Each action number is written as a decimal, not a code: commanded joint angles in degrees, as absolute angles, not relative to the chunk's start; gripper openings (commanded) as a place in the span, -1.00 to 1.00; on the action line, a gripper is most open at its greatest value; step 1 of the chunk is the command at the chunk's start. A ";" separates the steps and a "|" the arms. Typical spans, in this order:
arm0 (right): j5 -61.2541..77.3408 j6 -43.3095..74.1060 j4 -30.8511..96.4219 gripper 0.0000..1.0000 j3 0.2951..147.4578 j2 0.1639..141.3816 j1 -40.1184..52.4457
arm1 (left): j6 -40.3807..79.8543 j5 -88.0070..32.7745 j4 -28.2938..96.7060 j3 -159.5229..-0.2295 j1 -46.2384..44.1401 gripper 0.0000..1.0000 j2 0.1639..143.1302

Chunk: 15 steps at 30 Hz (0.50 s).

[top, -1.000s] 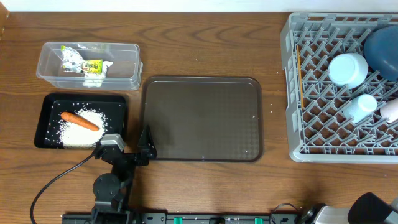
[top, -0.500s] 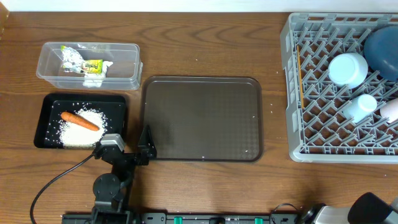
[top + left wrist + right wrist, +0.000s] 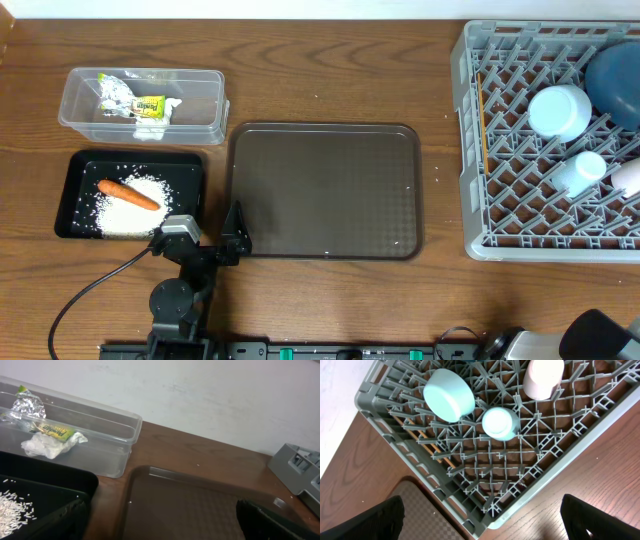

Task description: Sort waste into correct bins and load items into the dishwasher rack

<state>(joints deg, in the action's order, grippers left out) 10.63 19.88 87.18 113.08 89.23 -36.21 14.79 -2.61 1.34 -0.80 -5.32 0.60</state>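
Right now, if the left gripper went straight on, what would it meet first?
Likely the white wall, well beyond the brown serving tray just ahead of the open left gripper; the clear tub lies to the left. Depth is unclear.

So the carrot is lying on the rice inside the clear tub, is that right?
Not quite. The carrot is lying on the rice, but inside the black tray, not the clear tub. The overhead view shows it.

— What lies by the left jaws?
— A brown serving tray (image 3: 325, 190), flat on the wooden table (image 3: 330, 80), just ahead of them and to their right.
— And farther on?
— A white wall (image 3: 210, 395), well beyond the jaws.
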 commanded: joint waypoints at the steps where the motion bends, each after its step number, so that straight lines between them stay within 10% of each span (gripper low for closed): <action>1: 10.50 19.00 87.20 0.99 113.23 89.49 -36.01 | 14.66 -0.78 4.08 -0.23 -5.43 0.96 0.23; 15: 10.48 19.00 87.18 0.98 113.23 86.02 -35.92 | 14.66 -0.78 4.08 -0.23 -5.43 0.95 0.23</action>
